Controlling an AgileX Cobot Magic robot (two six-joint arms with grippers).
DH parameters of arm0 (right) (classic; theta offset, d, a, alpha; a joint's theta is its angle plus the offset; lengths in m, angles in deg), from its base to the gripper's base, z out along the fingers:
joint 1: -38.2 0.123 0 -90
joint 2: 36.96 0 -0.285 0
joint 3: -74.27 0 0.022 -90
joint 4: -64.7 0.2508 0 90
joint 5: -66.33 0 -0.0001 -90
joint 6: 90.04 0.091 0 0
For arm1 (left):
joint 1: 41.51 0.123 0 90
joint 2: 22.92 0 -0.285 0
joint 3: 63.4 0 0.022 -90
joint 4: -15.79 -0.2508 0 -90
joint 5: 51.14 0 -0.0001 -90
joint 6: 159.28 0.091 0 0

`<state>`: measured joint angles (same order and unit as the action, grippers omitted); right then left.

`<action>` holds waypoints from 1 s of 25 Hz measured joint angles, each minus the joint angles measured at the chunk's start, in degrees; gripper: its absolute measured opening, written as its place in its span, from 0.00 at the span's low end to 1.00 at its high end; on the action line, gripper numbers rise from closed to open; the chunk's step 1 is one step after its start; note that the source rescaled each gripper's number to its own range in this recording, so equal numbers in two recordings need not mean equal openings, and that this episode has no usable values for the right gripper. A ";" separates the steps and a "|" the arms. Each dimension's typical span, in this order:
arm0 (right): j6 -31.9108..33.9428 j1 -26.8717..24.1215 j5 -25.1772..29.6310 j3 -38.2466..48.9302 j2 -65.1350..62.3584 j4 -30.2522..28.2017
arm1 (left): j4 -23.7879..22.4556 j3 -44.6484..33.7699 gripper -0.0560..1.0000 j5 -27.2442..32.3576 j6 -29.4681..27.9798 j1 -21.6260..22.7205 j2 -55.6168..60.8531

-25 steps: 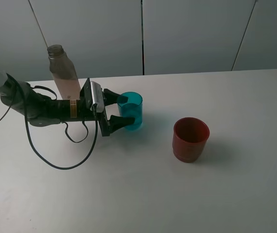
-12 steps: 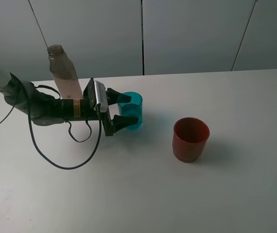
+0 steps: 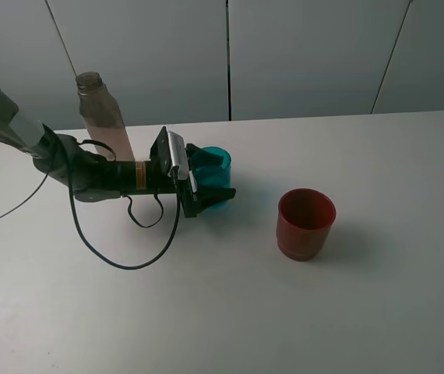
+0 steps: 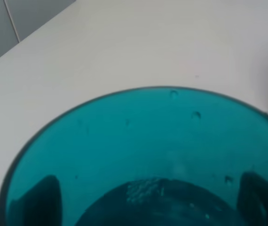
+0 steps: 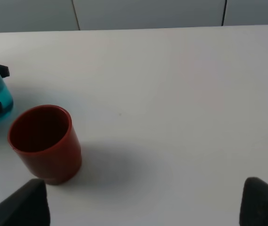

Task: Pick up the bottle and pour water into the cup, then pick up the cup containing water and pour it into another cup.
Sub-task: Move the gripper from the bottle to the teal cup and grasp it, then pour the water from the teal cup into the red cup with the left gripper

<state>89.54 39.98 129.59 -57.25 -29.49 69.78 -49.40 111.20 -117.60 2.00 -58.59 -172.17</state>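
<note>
- The left gripper (image 3: 222, 176) is stretched out low over the table (image 3: 378, 312), and its jaws are spread wide.
- The cup (image 4: 143, 141) is enclosed between the two jaws, with one at each side of its wall.
- In the left wrist view, dark fingertips (image 4: 35, 200) are seen through the teal plastic.
- Whether the pads are actually pressed against the wall cannot be told for certain.
- In the high view, the bottle (image 3: 101, 117) is seen upright at about 10 o'clock from the cup, behind the left arm (image 3: 89, 175).
- Another cup (image 3: 306, 224) is set upright at about 4 o'clock from the teal one, well apart.
- The right gripper (image 5: 145, 207) is held wide open, with nothing between its tips.
</note>
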 joint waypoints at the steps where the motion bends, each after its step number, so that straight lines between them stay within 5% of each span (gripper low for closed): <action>1: 0.00 0.00 0.00 0.00 0.00 0.00 | 0.27 0.26 0.93 0.00 0.00 -0.10 -0.23; 2: 0.00 0.00 0.00 0.00 0.00 0.00 | 0.68 0.37 0.85 0.00 0.00 -0.23 -0.38; 4: 0.00 0.00 0.00 0.00 0.00 0.00 | 1.21 0.47 0.35 0.00 0.00 -0.44 -0.51; 5: 0.00 0.00 0.00 0.00 0.00 0.00 | 1.68 0.51 0.21 0.00 0.00 -0.57 -0.50; 25: 0.11 0.00 0.00 0.00 0.00 0.00 | 3.39 0.60 0.21 0.91 -0.82 -0.65 -0.50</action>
<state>89.65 39.98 129.59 -57.25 -29.49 69.78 -46.02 111.81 -116.69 1.18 -59.24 -172.67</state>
